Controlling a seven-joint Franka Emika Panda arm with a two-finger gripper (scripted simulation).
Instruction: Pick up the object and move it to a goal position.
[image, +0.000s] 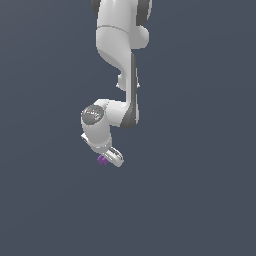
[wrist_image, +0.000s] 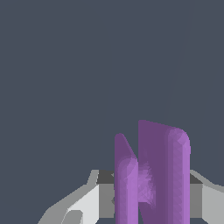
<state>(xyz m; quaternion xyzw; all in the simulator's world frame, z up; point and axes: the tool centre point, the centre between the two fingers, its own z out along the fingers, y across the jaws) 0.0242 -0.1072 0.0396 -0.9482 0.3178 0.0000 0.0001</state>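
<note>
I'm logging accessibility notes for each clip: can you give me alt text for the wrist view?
A purple block with a deep groove down its face fills the lower middle of the wrist view, sitting between the white fingers of the gripper. Behind it is only a plain dark grey-blue background.

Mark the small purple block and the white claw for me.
Small purple notched block (wrist_image: 164, 175): wrist view, on its broad face beside the groove.
White claw (image: 111, 159): exterior view, between its fingertips, at the arm's lower end.

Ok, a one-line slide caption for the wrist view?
Wrist view: purple grooved block sits between the white gripper fingers against a plain dark background.
</note>
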